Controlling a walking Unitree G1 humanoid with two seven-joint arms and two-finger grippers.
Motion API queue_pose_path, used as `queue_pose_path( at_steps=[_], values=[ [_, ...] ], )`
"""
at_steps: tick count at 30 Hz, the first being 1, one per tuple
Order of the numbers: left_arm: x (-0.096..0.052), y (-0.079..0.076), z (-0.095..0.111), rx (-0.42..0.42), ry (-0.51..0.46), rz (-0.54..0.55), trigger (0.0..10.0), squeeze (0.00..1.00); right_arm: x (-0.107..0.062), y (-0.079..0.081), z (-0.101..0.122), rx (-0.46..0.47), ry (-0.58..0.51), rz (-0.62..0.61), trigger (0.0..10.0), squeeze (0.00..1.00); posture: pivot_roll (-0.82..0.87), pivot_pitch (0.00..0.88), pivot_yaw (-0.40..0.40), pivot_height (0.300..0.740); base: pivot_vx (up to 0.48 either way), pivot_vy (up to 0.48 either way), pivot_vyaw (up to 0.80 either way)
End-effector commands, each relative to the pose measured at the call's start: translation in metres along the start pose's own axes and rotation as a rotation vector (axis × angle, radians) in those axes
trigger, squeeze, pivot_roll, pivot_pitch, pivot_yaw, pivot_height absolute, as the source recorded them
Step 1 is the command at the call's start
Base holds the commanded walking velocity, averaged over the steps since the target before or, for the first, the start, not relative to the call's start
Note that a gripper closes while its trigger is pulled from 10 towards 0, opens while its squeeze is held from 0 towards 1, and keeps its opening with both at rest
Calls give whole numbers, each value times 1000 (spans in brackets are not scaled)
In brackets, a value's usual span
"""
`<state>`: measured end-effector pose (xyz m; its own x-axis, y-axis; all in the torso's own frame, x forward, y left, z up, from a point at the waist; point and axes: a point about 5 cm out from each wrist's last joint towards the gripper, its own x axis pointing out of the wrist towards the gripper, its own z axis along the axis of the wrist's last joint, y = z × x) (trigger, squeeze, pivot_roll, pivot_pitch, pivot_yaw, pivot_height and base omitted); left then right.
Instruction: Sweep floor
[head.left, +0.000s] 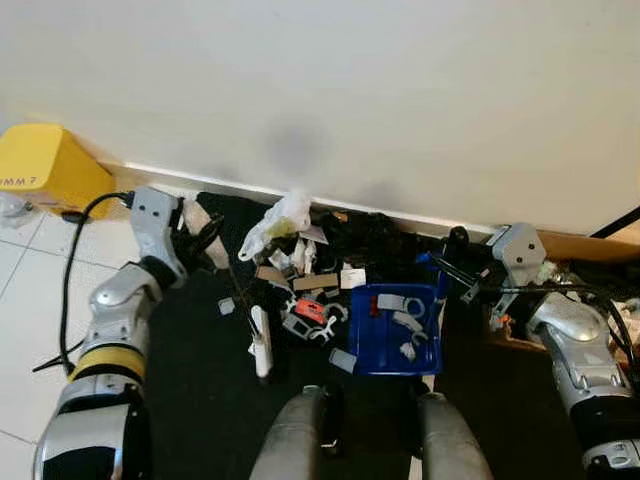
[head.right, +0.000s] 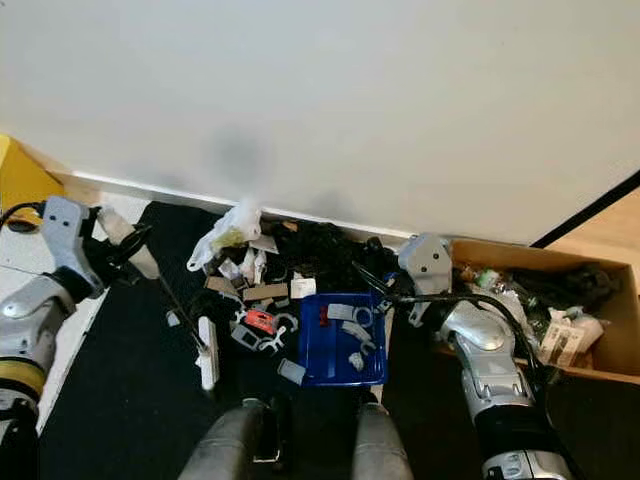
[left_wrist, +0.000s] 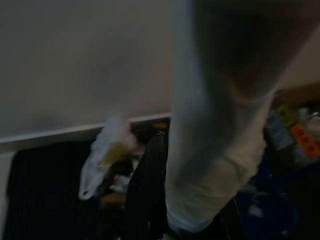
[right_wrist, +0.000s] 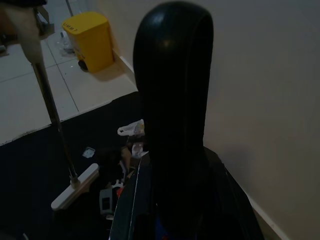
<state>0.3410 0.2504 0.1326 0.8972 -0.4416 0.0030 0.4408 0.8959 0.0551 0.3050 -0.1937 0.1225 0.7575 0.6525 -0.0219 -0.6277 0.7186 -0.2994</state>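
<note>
Litter (head.left: 310, 285) lies heaped on the black mat by the wall, beside our blue dustpan (head.left: 395, 330) — our left gripper (head.left: 195, 243) clasps the broom (head.left: 259, 340) handle; our right gripper (head.left: 455, 262) clasps the dustpan's black handle.

Yellow bin (head.left: 45, 165) by wall; cardboard box (head.right: 560, 310) at right

I see the white-headed broom (head.left: 260, 343) tilted on the black mat, beside a blue dustpan (head.left: 393, 331) holding what look like grey scraps
</note>
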Motion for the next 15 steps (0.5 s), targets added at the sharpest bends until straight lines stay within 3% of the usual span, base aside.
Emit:
queue_pose_path(
  at_steps=[1, 7, 11, 15],
  values=[
    [-3, -12, -23, -112, 54, -38, 10000, 0, -4, 25, -28, 140, 98, 82, 10000, 0, 70, 450, 112, 740, 0, 0, 0],
    [18, -31, -12, -182, -25, -134, 10000, 0, -4, 27, -27, 143, 98, 86, 10000, 0, 74, 451, 115, 740, 0, 0, 0],
    [37, -52, 0, -222, -89, -236, 10000, 0, -1, 29, -26, 147, 93, 90, 10000, 0, 78, 446, 120, 740, 0, 0, 0],
    [44, -60, 5, -233, -112, -261, 10000, 0, 1, 30, -24, 148, 87, 92, 10000, 0, 79, 442, 121, 740, 0, 0, 0]
  ],
)
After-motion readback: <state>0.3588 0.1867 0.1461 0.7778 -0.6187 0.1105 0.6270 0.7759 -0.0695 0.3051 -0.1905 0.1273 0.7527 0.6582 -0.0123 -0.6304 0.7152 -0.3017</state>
